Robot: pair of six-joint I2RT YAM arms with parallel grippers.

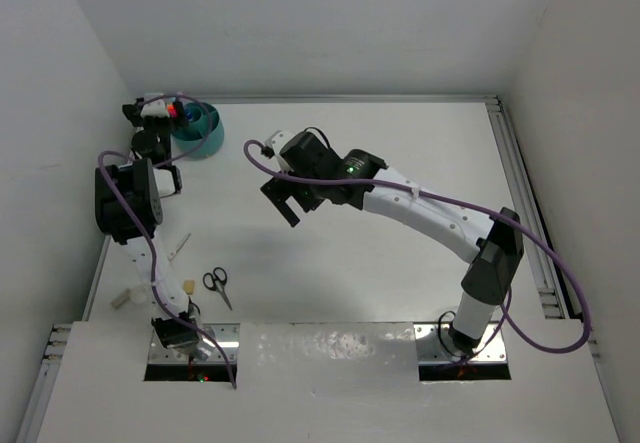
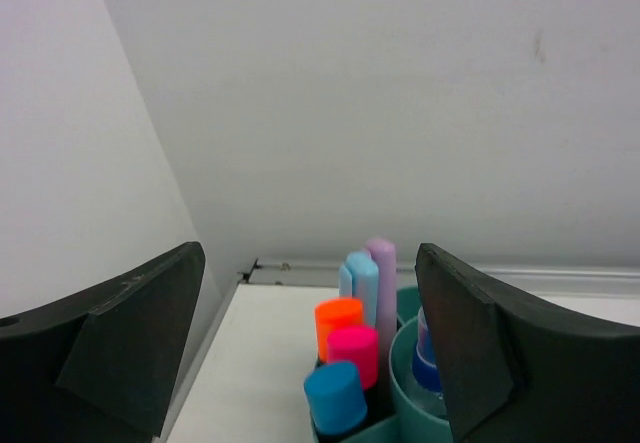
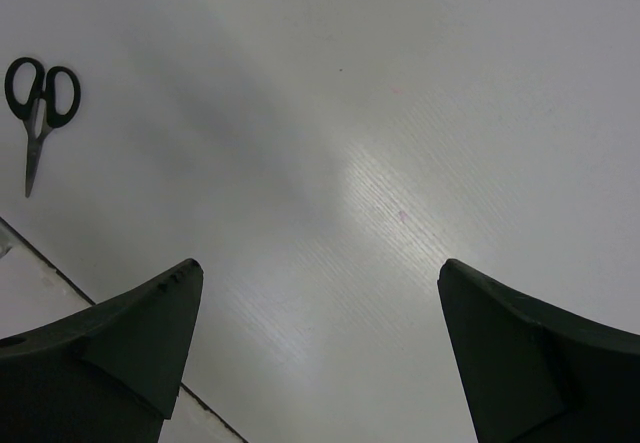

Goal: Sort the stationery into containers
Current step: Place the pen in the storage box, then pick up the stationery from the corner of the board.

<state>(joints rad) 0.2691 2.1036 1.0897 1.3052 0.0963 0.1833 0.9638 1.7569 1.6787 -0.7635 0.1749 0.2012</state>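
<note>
Inside teal cup (image 2: 412,398): markers (image 2: 352,351) upright, orange, pink, blue, lilac caps.

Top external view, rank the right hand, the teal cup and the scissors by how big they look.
1. right hand, though it hangs nearer the camera, so its lead over the cup is unsure.
2. teal cup.
3. scissors, clearly smallest.
</note>
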